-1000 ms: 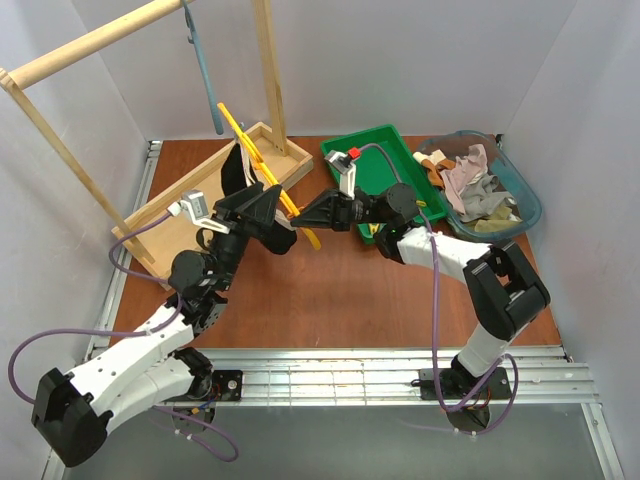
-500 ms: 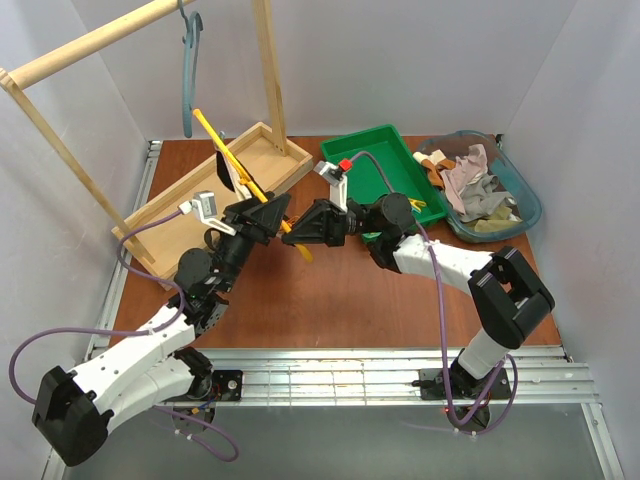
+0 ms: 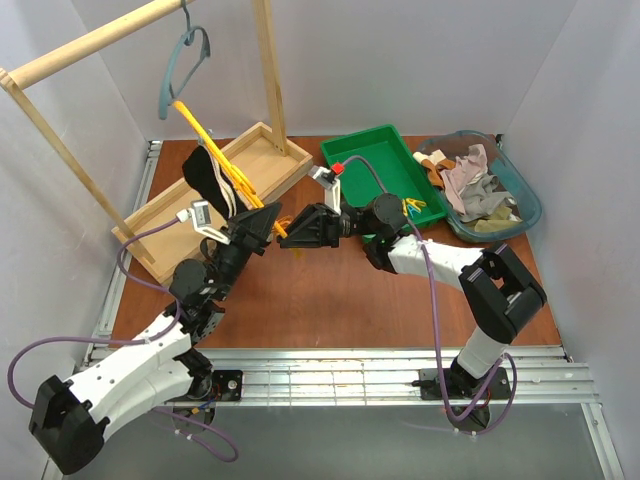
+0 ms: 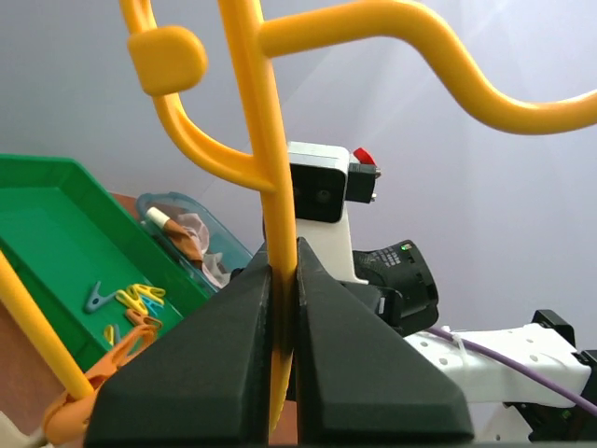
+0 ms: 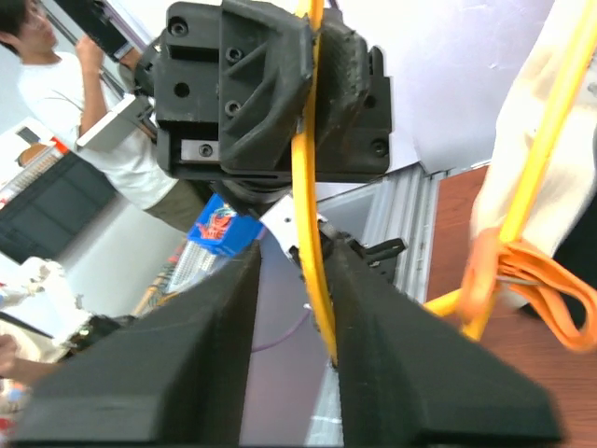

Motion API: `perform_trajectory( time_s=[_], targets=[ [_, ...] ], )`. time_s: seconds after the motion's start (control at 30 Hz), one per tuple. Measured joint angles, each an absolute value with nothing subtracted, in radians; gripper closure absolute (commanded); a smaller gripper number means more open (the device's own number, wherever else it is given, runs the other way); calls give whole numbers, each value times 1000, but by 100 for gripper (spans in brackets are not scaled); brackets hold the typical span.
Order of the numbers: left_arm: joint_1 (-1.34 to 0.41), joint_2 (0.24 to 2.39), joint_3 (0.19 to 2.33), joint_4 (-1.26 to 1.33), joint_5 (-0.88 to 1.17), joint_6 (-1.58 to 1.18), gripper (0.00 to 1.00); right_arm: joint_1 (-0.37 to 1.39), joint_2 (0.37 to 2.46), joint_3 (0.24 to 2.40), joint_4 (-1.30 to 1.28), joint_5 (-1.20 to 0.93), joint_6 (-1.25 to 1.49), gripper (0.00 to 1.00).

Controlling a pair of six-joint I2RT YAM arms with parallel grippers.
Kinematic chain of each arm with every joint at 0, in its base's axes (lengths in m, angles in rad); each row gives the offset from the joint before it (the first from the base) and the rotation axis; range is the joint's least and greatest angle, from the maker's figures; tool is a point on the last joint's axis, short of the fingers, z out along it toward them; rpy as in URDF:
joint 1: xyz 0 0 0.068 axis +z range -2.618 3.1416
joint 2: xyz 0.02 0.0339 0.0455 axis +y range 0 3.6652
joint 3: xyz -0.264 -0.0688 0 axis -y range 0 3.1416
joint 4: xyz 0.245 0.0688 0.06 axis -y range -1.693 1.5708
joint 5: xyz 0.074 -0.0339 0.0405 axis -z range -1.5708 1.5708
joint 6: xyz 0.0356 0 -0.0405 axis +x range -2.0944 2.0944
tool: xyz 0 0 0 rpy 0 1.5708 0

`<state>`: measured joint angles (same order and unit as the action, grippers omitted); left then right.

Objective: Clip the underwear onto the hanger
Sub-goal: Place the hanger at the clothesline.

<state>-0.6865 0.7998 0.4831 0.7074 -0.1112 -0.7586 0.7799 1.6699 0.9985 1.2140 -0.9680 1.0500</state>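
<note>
The yellow-orange hanger slants up to the left from between the two arms. The black underwear, cream at its edge, hangs from its upper part. My left gripper is shut on the hanger's thin bar, fingers pressed to either side. My right gripper faces it, open. The bar's lower end stands between the right gripper's fingers, close to the right one, with a gap on the left. An orange clip sits on the hanger beside the cream fabric.
A grey-blue hanger hangs on the wooden rack's rod above the rack's base frame. A green tray holds pegs. A blue bin of mixed clothes stands at the right.
My left gripper has shut on the hanger's bar and my right gripper has opened off it. Hanger and underwear have moved left and up. The grey-blue hanger has swung.
</note>
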Motion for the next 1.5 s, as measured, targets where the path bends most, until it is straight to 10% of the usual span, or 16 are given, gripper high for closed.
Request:
perform_trajectory(
  time_s=[0.47,0.8,1.5],
  targets=[
    [-682,529,442,381,-256,-771,100,780,1588,902,1187,-940,928,30],
    [-617,743,731,239,-319,-683,100,776,1387,799,974,-831,718,27],
    [99,1207,1083,343,339,-990,100,753,1148,653,778,-655,530,25]
  ],
)
